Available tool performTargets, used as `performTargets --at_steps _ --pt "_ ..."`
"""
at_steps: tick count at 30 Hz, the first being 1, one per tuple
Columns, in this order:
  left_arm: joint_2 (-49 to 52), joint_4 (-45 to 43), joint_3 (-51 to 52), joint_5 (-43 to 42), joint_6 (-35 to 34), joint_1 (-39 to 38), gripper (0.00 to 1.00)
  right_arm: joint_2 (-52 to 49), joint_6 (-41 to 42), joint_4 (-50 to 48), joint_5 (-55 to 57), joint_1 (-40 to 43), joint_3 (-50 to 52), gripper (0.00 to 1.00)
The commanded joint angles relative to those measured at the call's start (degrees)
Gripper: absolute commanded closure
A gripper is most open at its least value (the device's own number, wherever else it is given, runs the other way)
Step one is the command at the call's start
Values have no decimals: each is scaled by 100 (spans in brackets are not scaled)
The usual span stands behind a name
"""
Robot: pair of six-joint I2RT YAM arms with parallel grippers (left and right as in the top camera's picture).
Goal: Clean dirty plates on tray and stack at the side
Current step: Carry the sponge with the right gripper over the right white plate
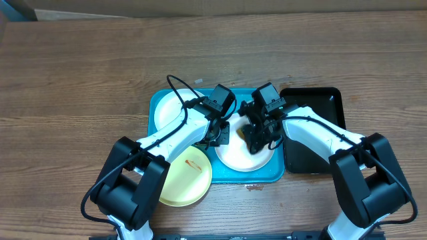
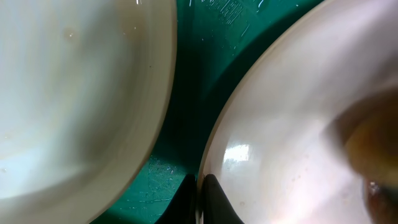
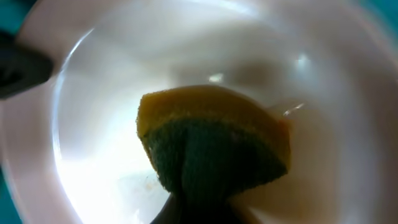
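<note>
— Right wrist entry?
— My right gripper (image 1: 257,137) clamps a sponge (image 3: 211,143) against the near white plate (image 1: 243,159), inside the tray (image 1: 157,100).
— Left wrist?
— Shown only there: my left gripper (image 2: 200,198) pinching that plate's rim.

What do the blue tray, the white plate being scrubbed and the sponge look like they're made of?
The tray looks plastic: glossy turquoise, scratches and moulded lettering in the left wrist view. The white plate is smooth with sharp reflections; glazed ceramic or melamine, can't tell. The sponge seems soft yellow foam with a rough dark-green scouring layer.
</note>
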State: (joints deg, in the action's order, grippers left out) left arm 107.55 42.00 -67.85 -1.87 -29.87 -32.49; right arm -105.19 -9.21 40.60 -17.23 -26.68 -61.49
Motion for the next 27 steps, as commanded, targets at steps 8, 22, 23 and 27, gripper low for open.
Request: performTargets --at_steps 8,22,23,27 --pt "92 -2 28 33 9 24 96 -155 -605 1740 -1029 278 -1478 96" --pt "92 -9 28 33 7 24 96 -155 63 2065 -216 1016 -1989 96" --pt "92 -7 28 33 9 24 96 -155 219 2085 -127 1161 -1989 96" --pt "92 -7 28 33 28 24 96 -155 885 2337 527 1738 -1989 96"
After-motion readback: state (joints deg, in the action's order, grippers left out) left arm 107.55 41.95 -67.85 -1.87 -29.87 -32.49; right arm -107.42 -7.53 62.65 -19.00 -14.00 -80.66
